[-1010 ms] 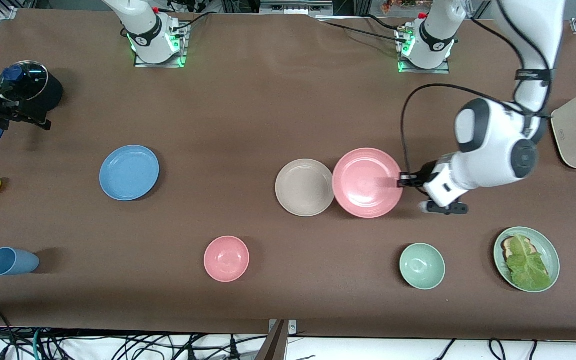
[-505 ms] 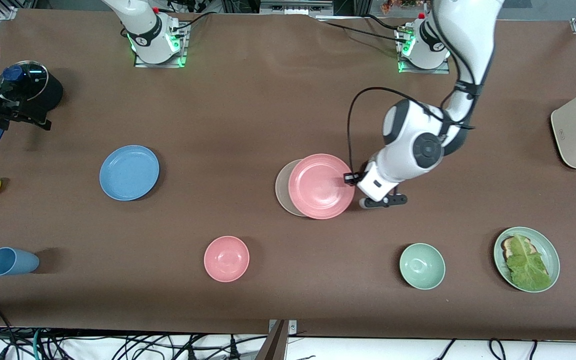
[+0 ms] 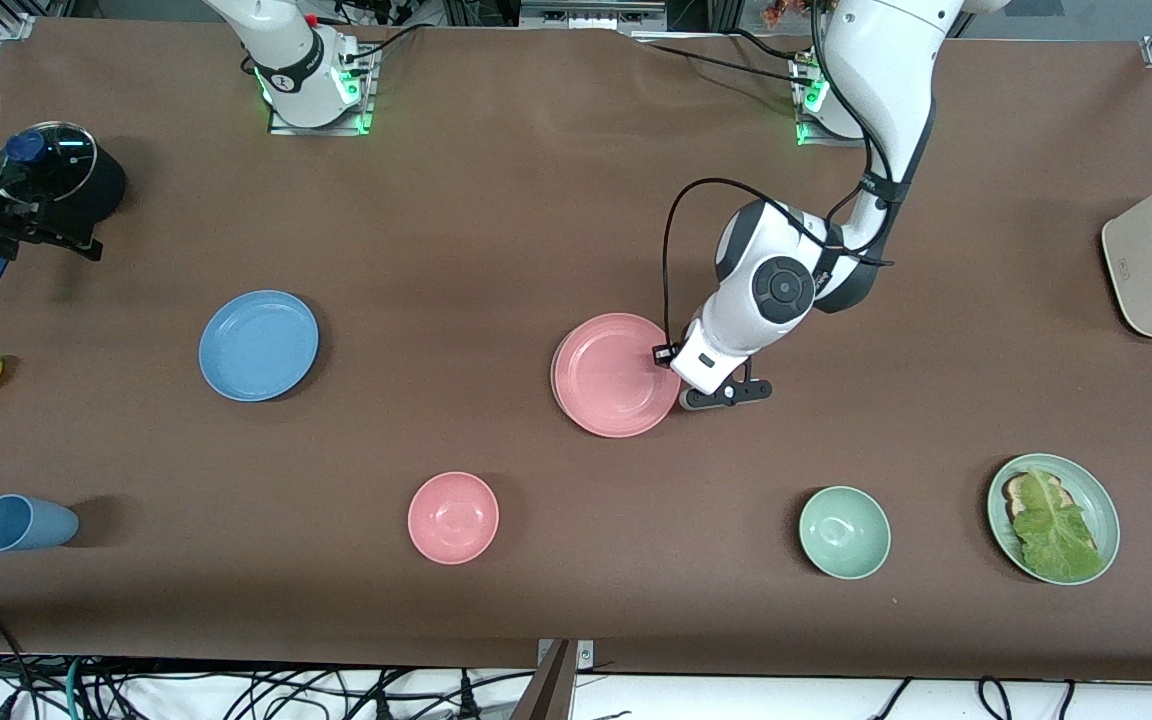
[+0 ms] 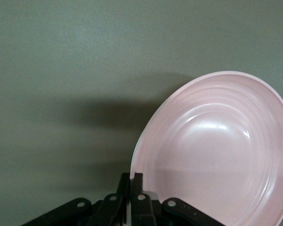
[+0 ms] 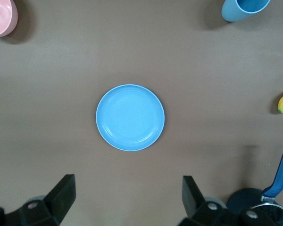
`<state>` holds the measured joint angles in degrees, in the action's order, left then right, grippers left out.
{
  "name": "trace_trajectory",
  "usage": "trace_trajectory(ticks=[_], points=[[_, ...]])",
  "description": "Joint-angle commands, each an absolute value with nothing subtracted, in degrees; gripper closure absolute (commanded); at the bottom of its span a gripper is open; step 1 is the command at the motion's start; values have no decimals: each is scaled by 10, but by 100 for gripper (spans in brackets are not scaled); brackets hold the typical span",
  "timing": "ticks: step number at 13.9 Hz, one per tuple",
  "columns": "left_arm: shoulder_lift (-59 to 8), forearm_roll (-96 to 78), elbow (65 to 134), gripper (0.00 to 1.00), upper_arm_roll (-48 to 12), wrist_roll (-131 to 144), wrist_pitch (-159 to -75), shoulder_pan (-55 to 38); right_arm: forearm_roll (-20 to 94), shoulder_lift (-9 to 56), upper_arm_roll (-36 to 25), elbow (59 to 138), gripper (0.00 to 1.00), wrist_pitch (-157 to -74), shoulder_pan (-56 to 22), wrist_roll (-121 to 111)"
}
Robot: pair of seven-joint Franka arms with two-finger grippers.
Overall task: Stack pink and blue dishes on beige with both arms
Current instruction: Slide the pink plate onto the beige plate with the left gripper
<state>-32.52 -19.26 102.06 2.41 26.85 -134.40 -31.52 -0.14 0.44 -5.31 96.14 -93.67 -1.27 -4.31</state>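
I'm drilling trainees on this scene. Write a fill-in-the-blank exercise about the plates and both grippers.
1. The left gripper is shut on the rim of the ____ plate.
2. That plate almost wholly covers the ____ plate, of which only a sliver shows.
3. The right gripper is open, with the ____ plate below it.
4. The pink bowl lies ____ to the front camera than the blue plate.

Missing words: pink; beige; blue; nearer

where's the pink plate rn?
Front view: the pink plate is held by its rim in the left end effector, almost fully covering the beige plate mid-table.
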Motion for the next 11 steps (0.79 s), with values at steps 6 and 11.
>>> trace_trajectory(ticks=[6, 11], points=[[-334, -172, 1012, 92, 33, 285, -1348, -327, 3, 9, -54, 950, 0, -927, -11, -46], [-334, -171, 1012, 67, 33, 284, -1348, -328, 3, 8, -54, 951, 0, -926, -11, -29]])
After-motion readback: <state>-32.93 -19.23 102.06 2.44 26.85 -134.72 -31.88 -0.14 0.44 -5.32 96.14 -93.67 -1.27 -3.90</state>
